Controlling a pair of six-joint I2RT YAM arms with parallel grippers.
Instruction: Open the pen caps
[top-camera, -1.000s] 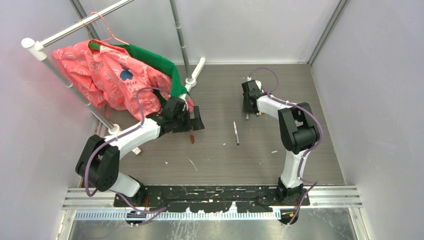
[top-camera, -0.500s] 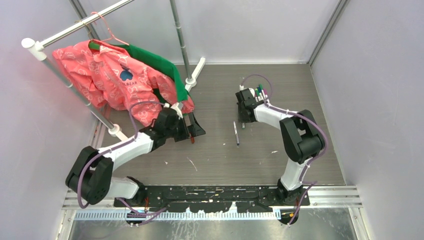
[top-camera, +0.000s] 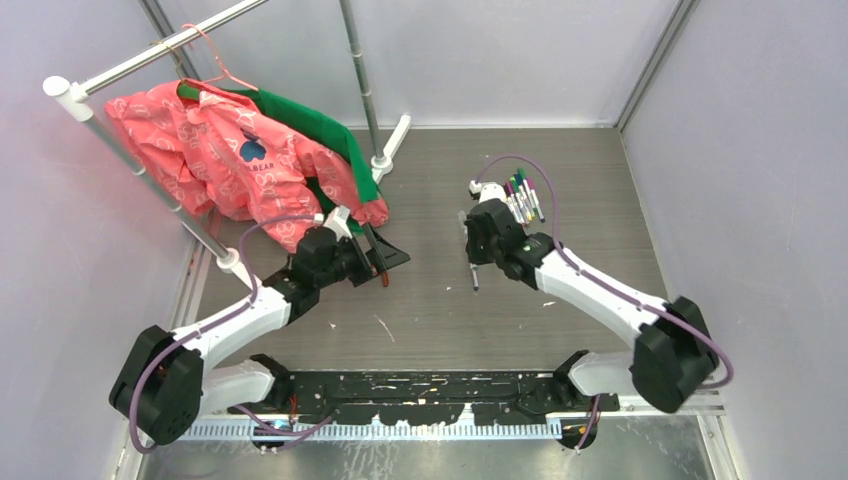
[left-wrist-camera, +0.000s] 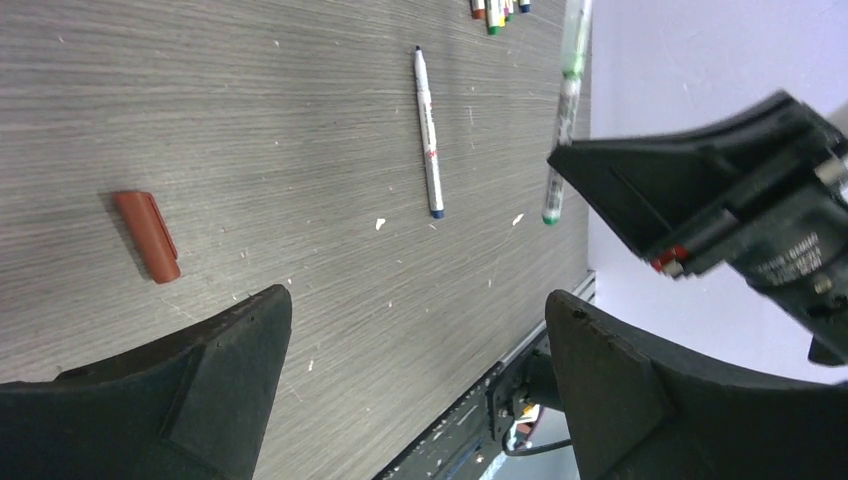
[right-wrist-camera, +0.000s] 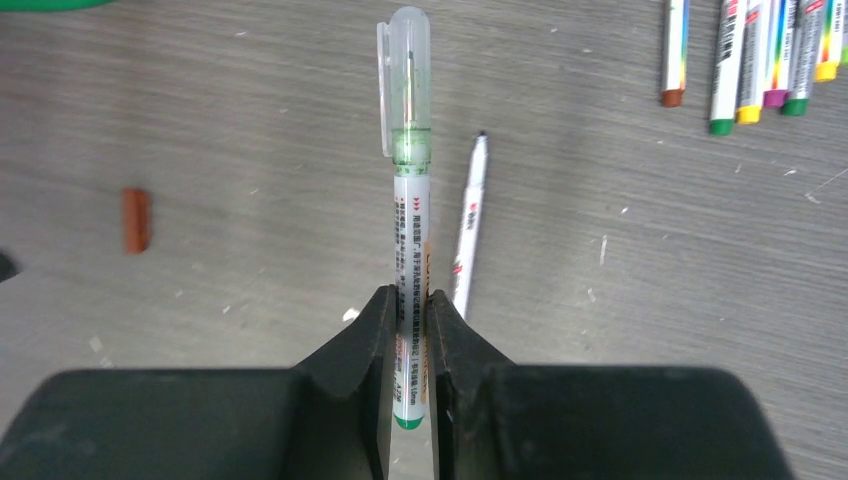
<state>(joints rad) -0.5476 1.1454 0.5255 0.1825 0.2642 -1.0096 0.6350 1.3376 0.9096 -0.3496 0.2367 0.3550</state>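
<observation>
Near the middle of the overhead view, my right arm (top-camera: 590, 287) reaches in from the lower right. The right jaws are pressed on a white pen (right-wrist-camera: 411, 230) with a green band, pinching its barrel close to the green tail end. Its clear cap (right-wrist-camera: 406, 70) is on the pen and points to the top of the right wrist frame, clip on the left side. Just right of that barrel, a second pen (right-wrist-camera: 468, 225) lies loose on the grey surface (right-wrist-camera: 250, 330) with its dark tip bare. A red cap (right-wrist-camera: 136, 220) lies alone at the left of that frame, well apart from both pens. A row of pens (right-wrist-camera: 745, 60) sits side by side in the upper right corner, coloured ends toward the bottom of the frame.

My left arm (top-camera: 250, 312) comes in from the lower left, and the left jaws are spread wide with nothing between them. Through the left wrist camera I see the red cap at the left of the frame, near the left-hand jaw. The bare-tipped pen is at top centre and the pinched pen at upper right. At the upper left of the overhead view, a pink garment (top-camera: 200, 150) and a green garment (top-camera: 315, 120) hang on a rack (top-camera: 120, 65).
</observation>
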